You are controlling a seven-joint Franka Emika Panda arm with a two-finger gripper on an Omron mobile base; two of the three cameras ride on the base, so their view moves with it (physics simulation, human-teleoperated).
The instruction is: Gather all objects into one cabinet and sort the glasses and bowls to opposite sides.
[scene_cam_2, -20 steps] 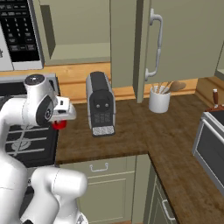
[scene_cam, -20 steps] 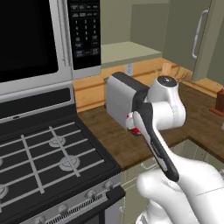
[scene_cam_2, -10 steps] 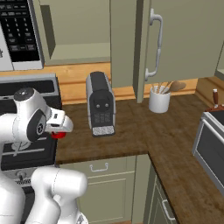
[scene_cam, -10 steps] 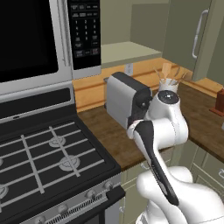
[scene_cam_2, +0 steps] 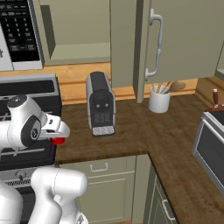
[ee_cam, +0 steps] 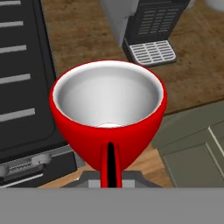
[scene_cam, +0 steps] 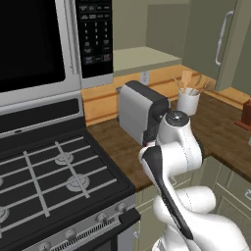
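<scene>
A bright red cup [ee_cam: 107, 109] with a white inside is close up in the hand view, its handle [ee_cam: 110, 168] turned toward the camera. My gripper [scene_cam_2: 56, 134] is shut on this cup [scene_cam_2: 57, 141] and holds it low over the counter's front edge, between the stove [scene_cam_2: 26, 89] and the coffee machine [scene_cam_2: 100, 105]. The fingers show on both sides of the cup's handle. Up on the wall the pale olive cabinet stands open, its flat shelf [scene_cam_2: 78, 51] [scene_cam: 139, 58] bare where I can see it. The bowls are out of view.
A white utensil crock [scene_cam_2: 159, 99] [scene_cam: 188, 100] stands right of the coffee machine [scene_cam: 139, 110]. The open cabinet door [scene_cam_2: 148, 43] with its curved silver handle juts out above the crock. The microwave [scene_cam: 44, 44] hangs over the stove [scene_cam: 54, 171]. A dark appliance [scene_cam_2: 212, 140] sits far right.
The arm has come down and drawn back toward the base with the red cup held in the gripper, from coffee-machine height to just above the counter's front edge.
</scene>
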